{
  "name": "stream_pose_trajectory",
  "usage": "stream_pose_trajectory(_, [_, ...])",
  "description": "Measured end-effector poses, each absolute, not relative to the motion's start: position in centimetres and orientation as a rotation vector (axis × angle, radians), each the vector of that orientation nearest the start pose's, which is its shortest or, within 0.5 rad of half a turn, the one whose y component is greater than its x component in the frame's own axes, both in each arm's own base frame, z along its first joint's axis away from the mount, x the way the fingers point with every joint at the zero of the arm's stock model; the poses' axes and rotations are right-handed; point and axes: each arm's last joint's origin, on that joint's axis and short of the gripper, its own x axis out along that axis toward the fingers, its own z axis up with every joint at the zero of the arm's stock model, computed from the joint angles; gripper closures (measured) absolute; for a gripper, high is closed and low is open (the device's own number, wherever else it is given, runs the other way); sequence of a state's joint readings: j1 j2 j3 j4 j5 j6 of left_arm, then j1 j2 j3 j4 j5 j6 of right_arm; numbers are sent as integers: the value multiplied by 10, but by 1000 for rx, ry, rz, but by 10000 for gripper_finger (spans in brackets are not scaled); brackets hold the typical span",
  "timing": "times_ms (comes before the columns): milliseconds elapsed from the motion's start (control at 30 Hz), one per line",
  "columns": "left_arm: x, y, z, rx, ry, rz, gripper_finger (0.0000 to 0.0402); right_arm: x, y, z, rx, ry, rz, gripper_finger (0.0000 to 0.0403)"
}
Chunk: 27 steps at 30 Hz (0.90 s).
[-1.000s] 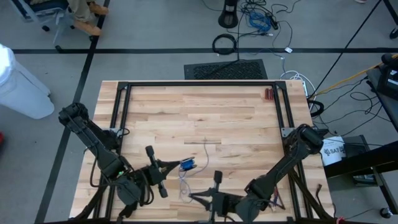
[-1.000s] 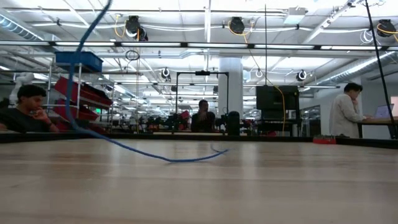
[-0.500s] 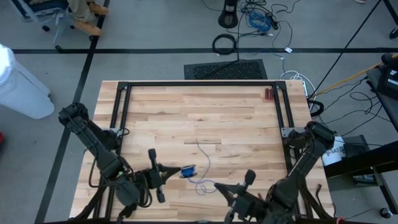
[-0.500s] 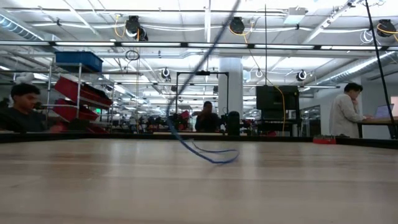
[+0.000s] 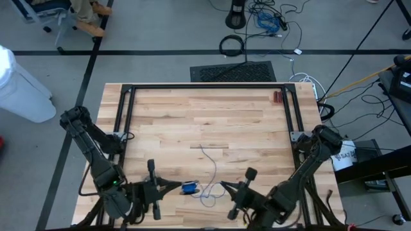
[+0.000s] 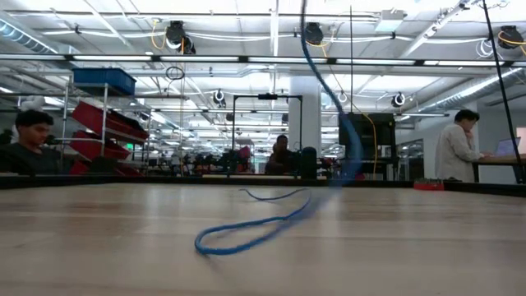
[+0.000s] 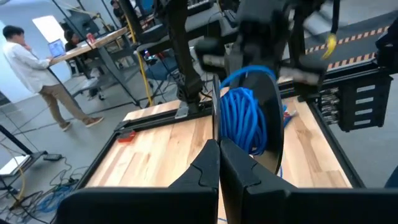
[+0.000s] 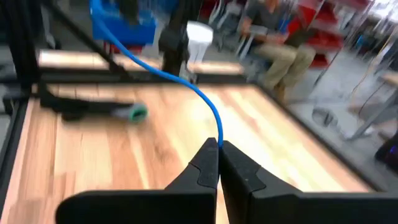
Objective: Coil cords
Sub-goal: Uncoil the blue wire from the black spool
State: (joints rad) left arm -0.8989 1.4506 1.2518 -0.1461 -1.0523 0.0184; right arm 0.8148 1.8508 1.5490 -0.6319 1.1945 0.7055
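The blue cord is partly wound into a coil (image 7: pixel 246 118) on a dark round disc, held above the table's near edge by my shut left gripper (image 5: pixel 174 187). In the high view the coil (image 5: pixel 189 188) sits between the two grippers. My right gripper (image 5: pixel 223 186) is shut on the cord a little to the coil's right. The loose part of the cord lies in a loop (image 6: pixel 246 234) on the table, and its free end (image 5: pixel 203 148) reaches toward the middle. My left gripper pinches the coil's left edge (image 7: pixel 231 144) between its two fingers, which lie about level and point toward the table's right. The coil stands on edge, lifted clear of the table. My right gripper pinches a single strand of the cord (image 8: pixel 217 138) between its fingertips, which lie about level and point toward the table's left. From there the strand arcs over to the coil (image 8: pixel 115 28), not drawn straight.
Red-handled pliers (image 5: pixel 277 96) lie at the table's far right corner. Black frame rails (image 5: pixel 205 86) run along the far, left and right sides. People sit and stand in the room beyond the table. Bare wood (image 5: pixel 205 122) takes up the table's middle and far half.
My left gripper has drawn toward the table's near edge, taking the coil with it. My right gripper has moved toward the table's right and rolled at the wrist. The loose cord on the table has been pulled nearer and gathered into a loop.
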Motion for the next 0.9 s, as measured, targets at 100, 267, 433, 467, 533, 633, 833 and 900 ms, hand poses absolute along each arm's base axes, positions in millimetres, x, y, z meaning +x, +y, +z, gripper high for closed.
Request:
stream_pose_trajectory(100, [218, -233, 349, 310, 190, 151, 401, 298, 262, 268, -89, 400, -478, 398])
stream_pose_trajectory(267, [216, -233, 349, 315, 186, 172, 401, 308, 258, 257, -40, 528, -394, 370])
stream_pose_trajectory(433, [216, -233, 349, 324, 187, 188, 401, 309, 258, 256, -10, 569, -352, 331])
stream_pose_trajectory(467, [216, -233, 349, 324, 186, 188, 401, 309, 258, 256, -10, 567, -354, 325])
stream_pose_trajectory(533, [216, -233, 349, 324, 187, 189, 401, 309, 259, 256, -6, 565, -354, 313])
stream_pose_trajectory(633, [216, -233, 349, 325, 186, 194, 401, 312, 261, 258, 12, 539, -340, 297])
stream_pose_trajectory(833, [216, -233, 349, 327, 187, 199, 401, 323, 271, 274, -43, 403, -262, 268])
stream_pose_trajectory(900, [216, -233, 349, 323, 186, 199, 401, 326, 273, 280, -71, 356, -245, 257])
